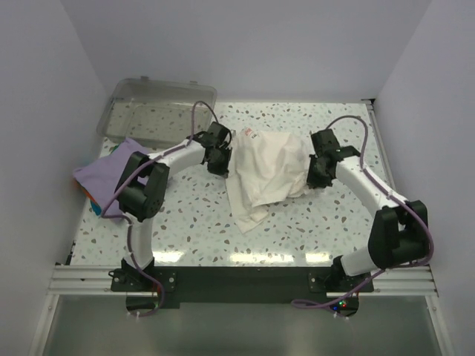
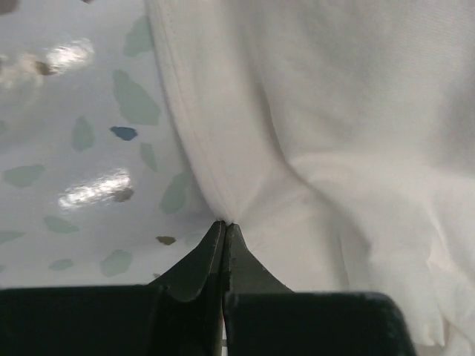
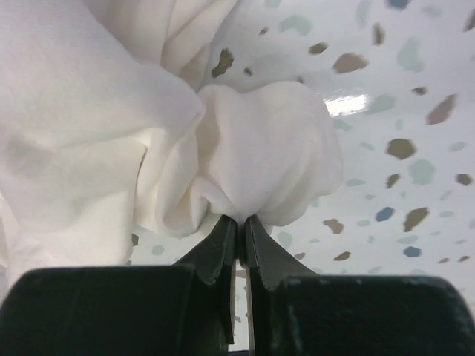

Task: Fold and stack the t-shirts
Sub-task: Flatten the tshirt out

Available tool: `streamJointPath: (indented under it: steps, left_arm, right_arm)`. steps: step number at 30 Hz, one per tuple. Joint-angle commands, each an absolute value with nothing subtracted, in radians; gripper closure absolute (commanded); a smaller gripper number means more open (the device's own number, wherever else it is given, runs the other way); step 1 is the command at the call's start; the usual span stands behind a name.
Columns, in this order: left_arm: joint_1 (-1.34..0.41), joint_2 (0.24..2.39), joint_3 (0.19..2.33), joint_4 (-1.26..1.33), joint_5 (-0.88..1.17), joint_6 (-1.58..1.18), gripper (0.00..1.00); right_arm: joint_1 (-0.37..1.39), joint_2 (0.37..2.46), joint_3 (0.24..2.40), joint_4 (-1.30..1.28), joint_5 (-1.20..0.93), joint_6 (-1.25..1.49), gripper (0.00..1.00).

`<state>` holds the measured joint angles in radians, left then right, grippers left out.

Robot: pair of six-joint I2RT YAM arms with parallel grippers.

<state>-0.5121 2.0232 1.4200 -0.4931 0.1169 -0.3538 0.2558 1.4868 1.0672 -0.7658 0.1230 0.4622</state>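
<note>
We see the left gripper (image 2: pixel 224 225) clamped on an edge of the white shirt (image 1: pixel 271 174); right gripper (image 3: pixel 240 219) clamped on a bunched fold; shirt crumpled on the worktop (image 1: pixel 193 230).

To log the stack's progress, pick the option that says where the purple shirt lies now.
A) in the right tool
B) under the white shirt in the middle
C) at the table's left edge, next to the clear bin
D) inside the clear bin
C: the purple shirt lies at the left edge of the table, just outside the clear bin and apart from the white shirt.
</note>
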Motion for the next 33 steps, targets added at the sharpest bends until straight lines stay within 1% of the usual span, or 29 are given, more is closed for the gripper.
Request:
streamJointPath:
  steps: [1, 5, 6, 7, 8, 9, 10, 11, 13, 16, 17, 18, 20, 21, 23, 24, 26, 29, 33]
  left_arm:
    - [-0.462, 1.916, 1.499, -0.561, 0.060, -0.318, 1.00]
    - [-0.420, 1.879, 1.500, -0.555, 0.037, -0.310, 1.00]
    - [-0.408, 1.878, 1.506, -0.552, 0.038, -0.310, 1.00]
    - [-0.407, 1.878, 1.512, -0.554, 0.041, -0.308, 0.99]
    - [-0.405, 1.873, 1.519, -0.555, 0.051, -0.302, 0.90]
    - [-0.408, 1.865, 1.516, -0.554, 0.058, -0.304, 0.77]
    - [-0.411, 1.853, 1.503, -0.537, 0.067, -0.310, 0.58]
    - [-0.425, 1.815, 1.488, -0.525, 0.075, -0.320, 0.51]
    - [-0.445, 1.772, 1.428, -0.508, 0.071, -0.328, 0.44]
    - [-0.482, 1.689, 1.335, -0.538, 0.074, -0.347, 0.42]
    - [-0.491, 1.648, 1.271, -0.546, 0.080, -0.354, 0.43]
    - [-0.494, 1.626, 1.234, -0.554, 0.092, -0.362, 0.46]
    - [-0.494, 1.567, 1.157, -0.558, 0.144, -0.368, 0.56]
    - [-0.494, 1.551, 1.088, -0.571, 0.158, -0.367, 0.60]
    - [-0.494, 1.519, 1.010, -0.595, 0.198, -0.350, 0.59]
    - [-0.494, 1.508, 0.987, -0.607, 0.210, -0.344, 0.57]
    - [-0.497, 1.464, 0.928, -0.601, 0.248, -0.350, 0.55]
    - [-0.506, 1.424, 0.879, -0.560, 0.281, -0.382, 0.52]
    - [-0.528, 1.439, 0.844, -0.508, 0.302, -0.420, 0.51]
  right_arm:
    - [0.190, 1.382, 1.161, -0.883, 0.222, 0.393, 0.95]
    - [0.108, 1.379, 1.161, -0.896, 0.250, 0.354, 0.93]
    - [0.094, 1.391, 1.157, -0.893, 0.242, 0.350, 0.91]
    - [0.072, 1.420, 1.155, -0.893, 0.235, 0.351, 0.81]
    - [0.066, 1.437, 1.154, -0.891, 0.220, 0.353, 0.74]
    - [0.063, 1.451, 1.152, -0.890, 0.213, 0.356, 0.64]
    - [0.063, 1.463, 1.149, -0.887, 0.200, 0.360, 0.48]
    - [0.063, 1.479, 1.146, -0.876, 0.187, 0.370, 0.40]
    - [0.063, 1.480, 1.129, -0.865, 0.157, 0.379, 0.32]
    - [0.063, 1.471, 1.101, -0.850, 0.143, 0.388, 0.28]
    - [0.063, 1.471, 1.094, -0.844, 0.143, 0.388, 0.28]
    - [0.063, 1.473, 1.080, -0.844, 0.138, 0.388, 0.28]
    - [0.063, 1.477, 1.065, -0.833, 0.126, 0.391, 0.28]
    - [0.064, 1.479, 1.054, -0.830, 0.120, 0.393, 0.28]
    - [0.063, 1.482, 1.042, -0.818, 0.101, 0.400, 0.28]
    - [0.063, 1.482, 1.037, -0.813, 0.095, 0.403, 0.28]
    - [0.063, 1.482, 1.032, -0.799, 0.077, 0.413, 0.28]
    - [0.063, 1.497, 1.029, -0.790, 0.052, 0.419, 0.27]
    - [0.063, 1.511, 1.035, -0.782, 0.032, 0.422, 0.27]
